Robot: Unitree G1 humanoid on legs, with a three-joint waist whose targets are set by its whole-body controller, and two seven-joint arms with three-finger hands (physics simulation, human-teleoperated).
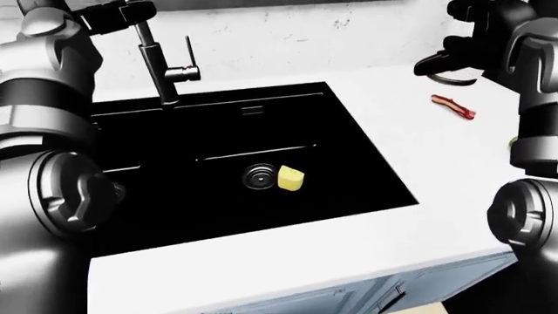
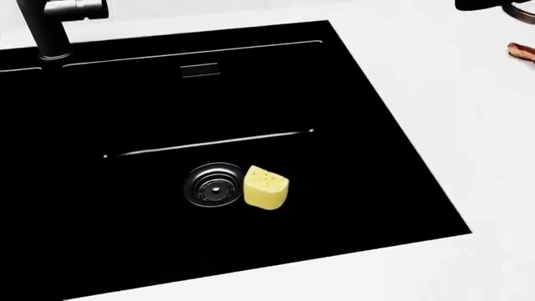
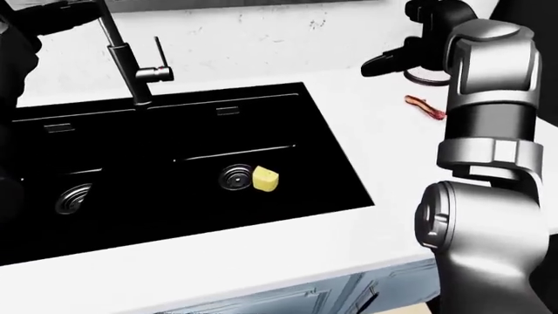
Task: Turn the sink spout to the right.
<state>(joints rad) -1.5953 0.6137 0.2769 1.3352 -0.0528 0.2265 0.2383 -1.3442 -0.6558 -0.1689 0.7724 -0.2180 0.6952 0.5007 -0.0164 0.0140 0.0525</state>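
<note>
The dark metal sink faucet (image 1: 159, 69) stands upright at the top edge of the black sink (image 1: 366, 163), with its lever handle (image 1: 188, 60) on its right side. The spout's upper end runs up and left out of the left-eye view. My left hand (image 1: 122, 16) is at the top of the faucet, dark fingers open by the spout pipe; it also shows in the right-eye view (image 3: 52, 18). My right hand (image 3: 392, 62) hovers over the white counter at the upper right, away from the faucet, fingers spread and empty.
A yellow cheese wedge (image 2: 266, 187) lies beside the drain (image 2: 213, 184) in the right basin. A second basin with its drain (image 3: 74, 196) is on the left. A bacon strip (image 1: 453, 106) and a dark ring-shaped object (image 1: 449, 80) lie on the counter (image 1: 453, 183).
</note>
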